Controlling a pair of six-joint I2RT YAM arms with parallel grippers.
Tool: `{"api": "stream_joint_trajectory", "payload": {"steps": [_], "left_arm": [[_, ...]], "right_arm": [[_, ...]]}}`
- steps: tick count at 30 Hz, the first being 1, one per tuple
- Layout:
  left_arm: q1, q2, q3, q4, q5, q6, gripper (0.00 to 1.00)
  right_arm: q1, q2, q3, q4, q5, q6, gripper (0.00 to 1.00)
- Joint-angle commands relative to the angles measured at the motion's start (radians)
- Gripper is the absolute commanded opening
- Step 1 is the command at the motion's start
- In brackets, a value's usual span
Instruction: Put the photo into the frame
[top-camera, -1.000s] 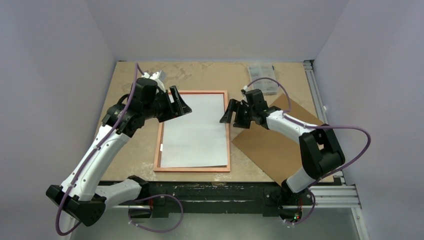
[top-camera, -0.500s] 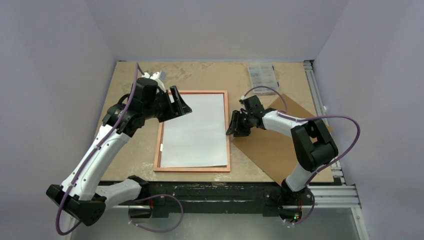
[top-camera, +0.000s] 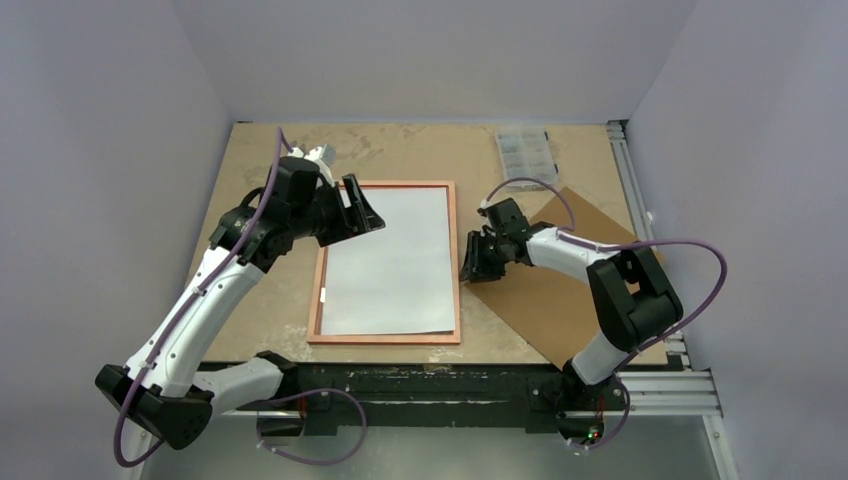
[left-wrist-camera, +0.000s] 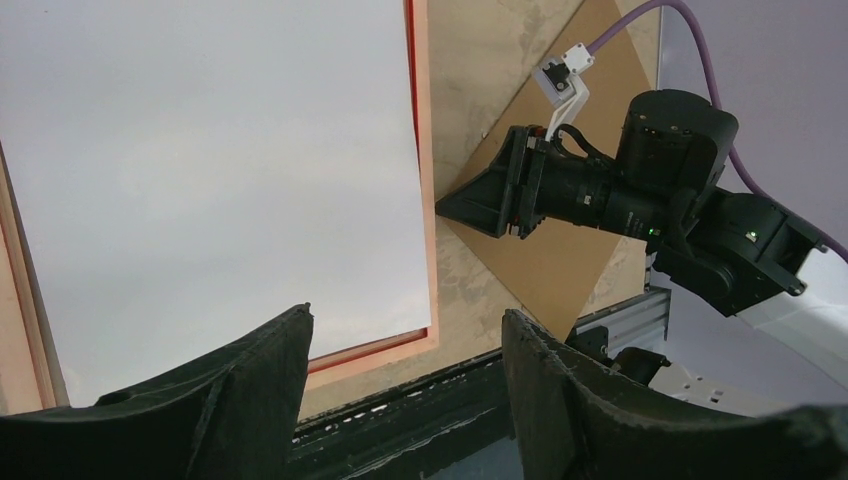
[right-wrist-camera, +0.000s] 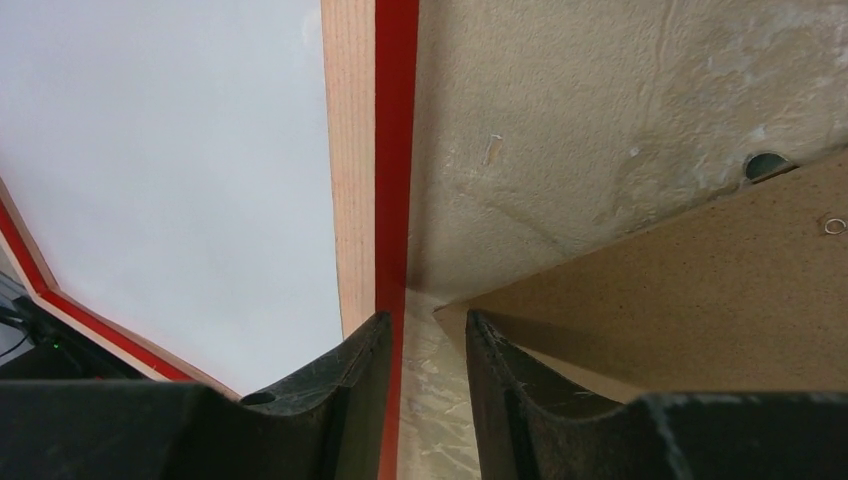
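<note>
The frame (top-camera: 388, 339) lies on the table with its pale back up, and its red edge (right-wrist-camera: 397, 150) shows in the right wrist view. The photo (top-camera: 388, 260) rests inside it with its white back (left-wrist-camera: 220, 170) up. My left gripper (top-camera: 362, 208) hovers open over the frame's far left corner, and nothing is between its fingers (left-wrist-camera: 407, 312). My right gripper (top-camera: 470, 262) sits low beside the frame's right rim. Its jaws (right-wrist-camera: 428, 322) stand a narrow gap apart over bare table, just short of the brown backing board's corner (right-wrist-camera: 445, 312). It holds nothing.
The brown backing board (top-camera: 560, 290) lies at an angle to the right of the frame, under the right arm. A clear plastic box (top-camera: 526, 152) sits at the far right of the table. Metal rails (top-camera: 640, 190) run along the right edge.
My right gripper has come down and nearer along the frame's right rim, to the board's corner, and its jaws have narrowed a lot. The left arm has barely moved.
</note>
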Motion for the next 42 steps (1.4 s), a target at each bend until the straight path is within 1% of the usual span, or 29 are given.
{"api": "stream_joint_trajectory", "payload": {"steps": [1, 18, 31, 39, 42], "left_arm": [[0.007, -0.004, -0.009, 0.026, 0.013, 0.02, 0.68], [0.007, -0.001, -0.016, 0.029, 0.016, 0.019, 0.67], [0.008, 0.01, -0.017, 0.027, 0.017, 0.022, 0.67], [0.007, 0.012, -0.017, 0.025, 0.016, 0.023, 0.68], [0.008, 0.012, -0.017, 0.024, 0.015, 0.023, 0.68]], "right_arm": [[0.024, -0.025, -0.028, -0.016, 0.017, -0.027, 0.34], [0.032, -0.116, -0.07, -0.03, -0.022, -0.032, 0.36], [0.078, -0.049, -0.059, -0.01, -0.048, -0.036, 0.39], [0.122, -0.005, -0.028, -0.049, 0.018, -0.043, 0.38], [0.149, -0.001, -0.008, -0.074, 0.07, -0.039, 0.38]]}}
